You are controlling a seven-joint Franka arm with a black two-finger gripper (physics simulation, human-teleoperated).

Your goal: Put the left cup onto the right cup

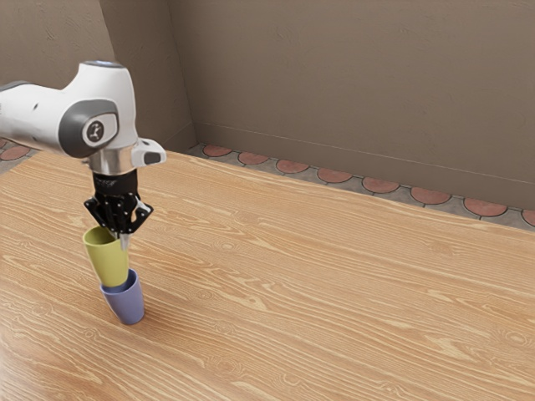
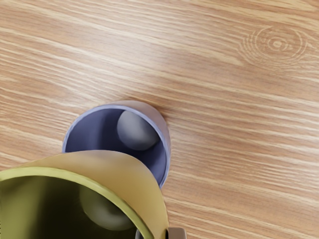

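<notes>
Plain brown walls close the room behind the violet-blue cup, and a strip of floor with rounded reddish tiles runs along their foot. The cup stands on a broad wooden table of pale, strongly grained planks, which stretches well away from it on every side.

The white and grey arm reaches in above the violet-blue cup and bends straight down toward it. Directly over that cup hangs the yellow-green cup: a smooth, handleless tumbler, wider at its mouth than at its base, tilted slightly, its mouth facing up toward the arm's wrist. Its base sits at the violet-blue cup's mouth; whether it rests inside cannot be told.

The violet-blue cup stands upright, the same plain tapered shape but shorter in what shows. In the wrist view its open mouth lies partly behind the yellow-green cup's wall.

The black gripper, above the violet-blue cup, has its fingers drawn narrow, pinching the yellow-green cup's wall at the rim.
</notes>
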